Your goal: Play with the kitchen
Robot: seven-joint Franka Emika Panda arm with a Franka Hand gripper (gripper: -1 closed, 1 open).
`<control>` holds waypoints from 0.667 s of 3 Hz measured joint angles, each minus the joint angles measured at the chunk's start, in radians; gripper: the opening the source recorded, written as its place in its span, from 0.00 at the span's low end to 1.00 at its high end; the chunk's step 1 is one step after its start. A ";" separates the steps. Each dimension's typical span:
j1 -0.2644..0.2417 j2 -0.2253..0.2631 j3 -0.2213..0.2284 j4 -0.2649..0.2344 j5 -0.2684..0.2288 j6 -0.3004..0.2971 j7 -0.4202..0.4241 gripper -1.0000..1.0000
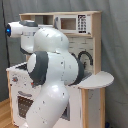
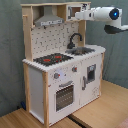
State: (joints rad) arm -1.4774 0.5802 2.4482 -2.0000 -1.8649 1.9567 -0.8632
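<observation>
In the second exterior view the arm [image 2: 102,13] comes in from the picture's right edge, with its base cut off, and the claw [image 2: 81,9] sits at the top right corner of the kitchen [image 2: 62,70], up at the hood shelf. Whether the claw is spread or pressed together cannot be told: its tip merges with the pale wood of the shelf. Whether it touches the shelf cannot be told either.

Below the claw are the black tap [image 2: 75,40] and the grey sink [image 2: 82,50]. Lower and toward the second exterior view's left lies the red-ringed hob [image 2: 52,59]. Further down, on the front, are the knobs [image 2: 56,76] and the oven door [image 2: 65,96]. The grey hood [image 2: 49,20] is level with the claw, toward the second exterior view's left.

In the first exterior view the arm's white bulk [image 1: 50,75] fills the foreground and hides most of the kitchen [image 1: 80,25]. The claw is not seen there. The upper shelf with a microwave [image 1: 72,23], part of the tap [image 1: 86,56], part of the hob, knobs, the oven door and a rounded counter end [image 1: 97,80] show past it.
</observation>
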 joint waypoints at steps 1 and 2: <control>-0.037 0.037 -0.020 -0.005 -0.016 0.084 0.002 1.00; -0.056 0.038 -0.078 -0.005 -0.046 0.164 0.018 1.00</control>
State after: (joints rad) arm -1.5333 0.6187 2.3699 -2.0053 -1.9111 2.1203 -0.8449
